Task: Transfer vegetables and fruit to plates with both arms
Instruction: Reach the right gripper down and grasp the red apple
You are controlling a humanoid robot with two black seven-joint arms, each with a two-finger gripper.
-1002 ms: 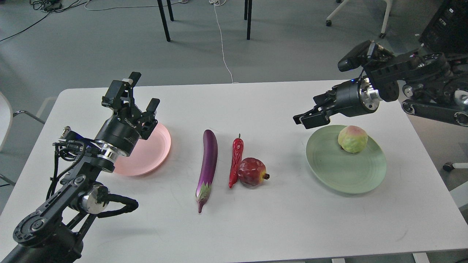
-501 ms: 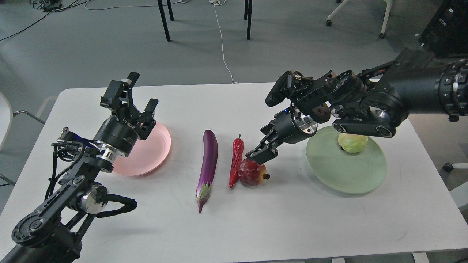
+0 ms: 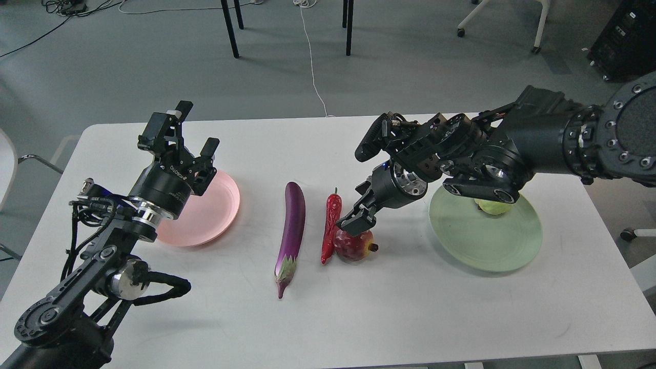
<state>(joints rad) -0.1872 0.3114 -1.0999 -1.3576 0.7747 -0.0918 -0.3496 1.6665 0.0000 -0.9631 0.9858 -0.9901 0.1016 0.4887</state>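
The purple eggplant point(image 3: 292, 230) and the red chili pepper point(image 3: 330, 225) lie side by side at the table's middle. The dark red pomegranate point(image 3: 353, 247) touches the chili's right side. My right gripper point(image 3: 355, 221) points down right over the pomegranate's top; its dark fingers cannot be told apart. The pale green fruit point(image 3: 493, 207) sits on the mint green plate point(image 3: 487, 246), mostly hidden behind my right arm. My left gripper point(image 3: 190, 130) is open and empty, raised over the far left edge of the pink plate point(image 3: 212, 215), which holds nothing.
The white table point(image 3: 359, 307) has its front edge close below. Black chair legs point(image 3: 230, 28) and a white cable point(image 3: 312, 66) are on the floor behind the table. A black cabinet point(image 3: 628, 36) stands at the far right.
My right arm has swung left from above the green plate and come down onto the pomegranate. The green fruit stays on the plate. My left arm has barely moved.
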